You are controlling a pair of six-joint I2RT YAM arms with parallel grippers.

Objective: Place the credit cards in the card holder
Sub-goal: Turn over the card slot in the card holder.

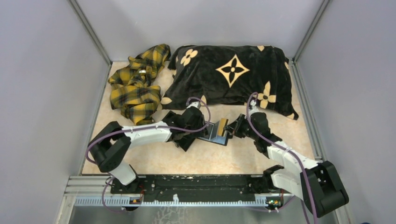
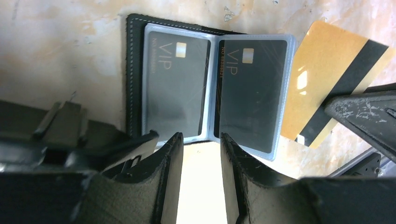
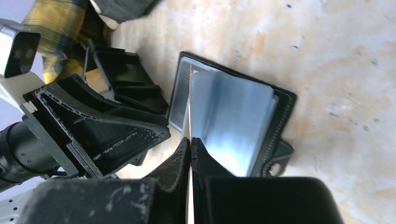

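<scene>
The black card holder lies open on the table, and its clear sleeves hold two dark VIP credit cards. My left gripper is open, its fingertips resting at the holder's near edge on either side of the sleeve spine, with nothing between them. My right gripper is shut on a gold credit card with a black stripe, held tilted at the holder's right side. In the right wrist view this gold card shows edge-on beside a raised sleeve. From above, both grippers meet at the card holder.
A black pillow with gold flower marks lies at the back, right behind the grippers. A crumpled yellow plaid cloth sits at the back left. Grey walls and metal rails close in the table on three sides.
</scene>
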